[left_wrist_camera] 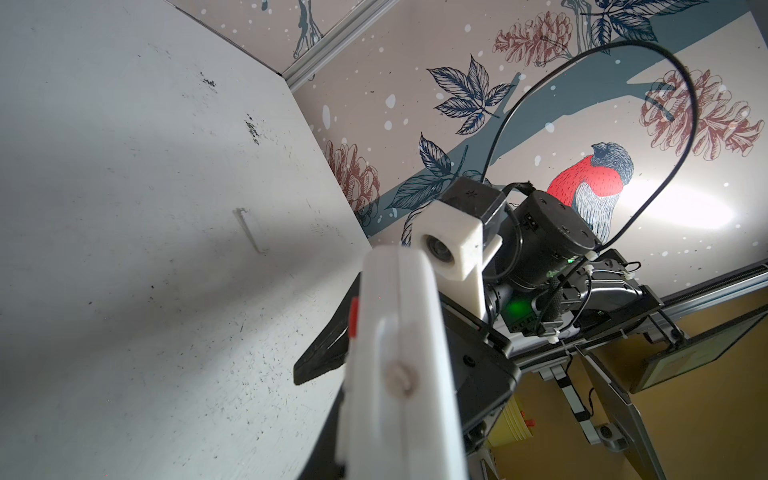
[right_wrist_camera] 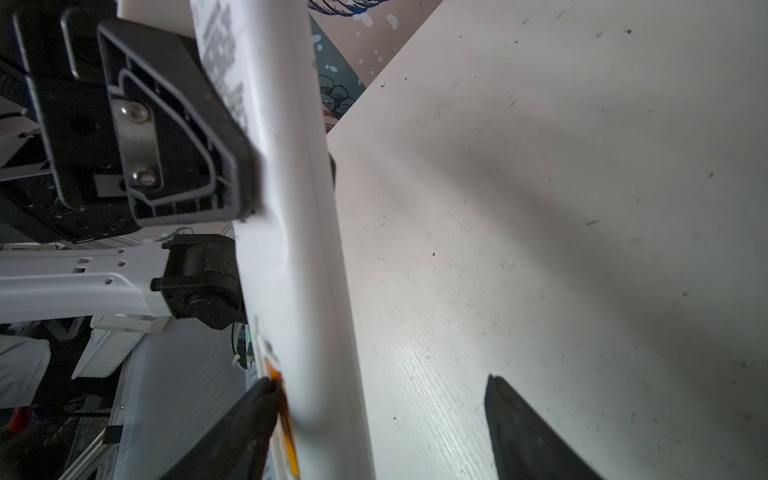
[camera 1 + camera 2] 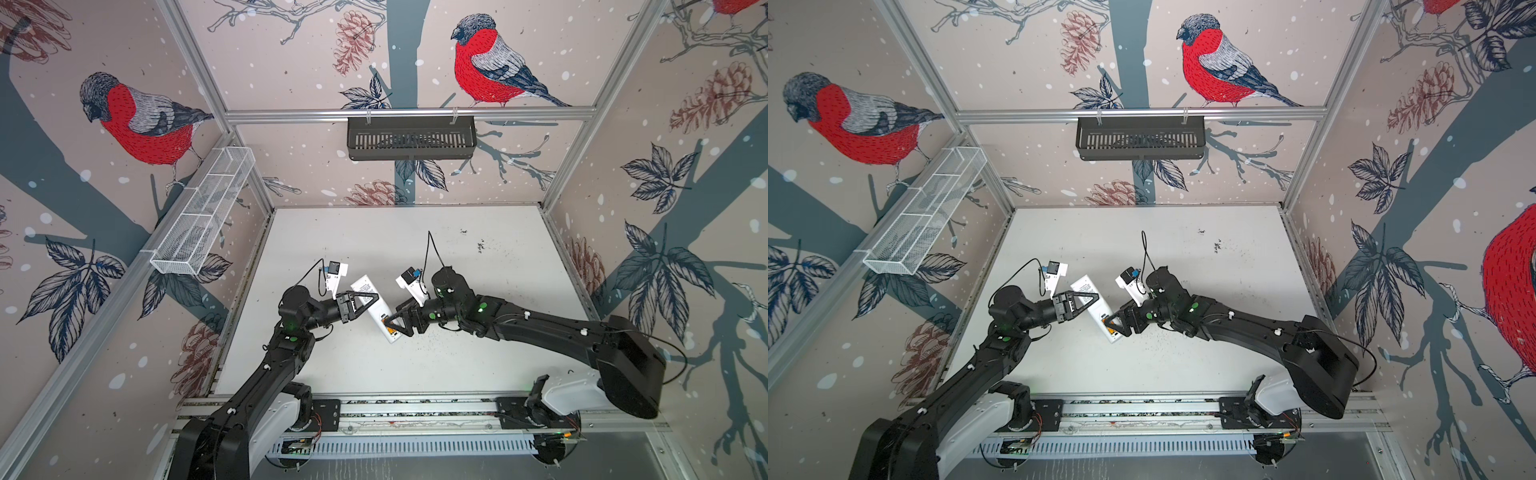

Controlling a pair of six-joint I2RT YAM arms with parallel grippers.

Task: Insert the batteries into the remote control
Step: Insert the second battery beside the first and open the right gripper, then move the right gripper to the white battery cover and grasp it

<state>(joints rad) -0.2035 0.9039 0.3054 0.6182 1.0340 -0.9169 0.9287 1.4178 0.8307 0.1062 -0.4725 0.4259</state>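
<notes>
The left gripper (image 3: 371,300) is clamped narrowly on the remote control (image 3: 380,316). In both top views one black finger lies across the remote's upper face, which is the back with printed text, and the other finger is hidden beneath it. The grip sits on the half of the remote farther from the arm bases. From there the long white body slants away from the left gripper (image 3: 1092,300) toward the right gripper (image 3: 394,326), which meets it at the opposite end.

In the right wrist view the left gripper's finger (image 2: 178,124) presses flat against the remote control (image 2: 291,249). The remote is carried clear of the table (image 2: 540,208), with soft shadows on the white surface behind it.

The right gripper (image 2: 380,380) stands wide and holds nothing. One fingertip (image 2: 266,395) rests against the remote's open end, right at an orange battery (image 2: 286,411) seated there. The other finger (image 2: 528,432) is well apart from the remote, over bare table.

In both top views that orange battery (image 3: 390,331) shows between the right gripper's fingers (image 3: 1113,326), inside the end of the remote control (image 3: 1100,314). The pictures do not show whether a second battery lies beside it.

The left wrist view shows the remote (image 1: 399,353) edge-on and blurred just ahead of the left gripper. A black finger of the right gripper (image 1: 320,357) is against its far side.
</notes>
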